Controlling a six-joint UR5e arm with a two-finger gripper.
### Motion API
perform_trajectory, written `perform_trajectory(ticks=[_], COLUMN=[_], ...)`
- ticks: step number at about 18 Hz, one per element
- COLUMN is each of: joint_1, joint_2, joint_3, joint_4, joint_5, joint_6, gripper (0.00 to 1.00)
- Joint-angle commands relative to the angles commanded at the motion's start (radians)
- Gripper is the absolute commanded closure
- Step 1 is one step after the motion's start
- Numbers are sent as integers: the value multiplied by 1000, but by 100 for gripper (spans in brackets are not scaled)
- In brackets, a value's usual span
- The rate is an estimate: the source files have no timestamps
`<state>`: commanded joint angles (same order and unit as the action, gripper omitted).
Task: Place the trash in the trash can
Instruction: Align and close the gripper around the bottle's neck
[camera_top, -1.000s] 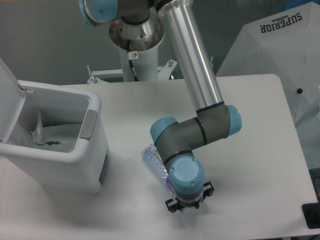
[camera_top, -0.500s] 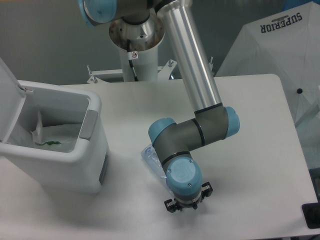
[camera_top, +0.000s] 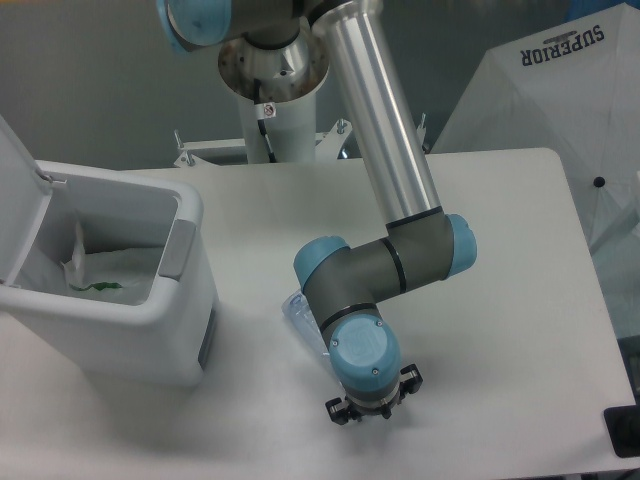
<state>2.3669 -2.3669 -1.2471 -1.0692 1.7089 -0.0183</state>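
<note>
One fixed camera, high and in front of my arm, looking down at the table.

I see from above at mid range, facing the arm's mounting post at 12 o'clock; the trash can sits at 9 o'clock, the gripper near 6 o'clock close to the lens, a folded white canopy at 2 o'clock. No second view overlaps.

A white table with rounded corners carries everything. The white trash can stands at its left edge, lid up. A clear crushed bottle lies flat near the middle, closer to the front edge, mostly hidden under the robot arm.
</note>
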Motion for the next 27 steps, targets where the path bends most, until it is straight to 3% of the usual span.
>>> perform_trajectory(ticks=[1,27], joint_1=[0,-6], joint_2=[0,15], joint_3=[0,0], joint_4=[0,-2], joint_5=[0,-12], joint_6=[-2,-2], gripper=[86,86])
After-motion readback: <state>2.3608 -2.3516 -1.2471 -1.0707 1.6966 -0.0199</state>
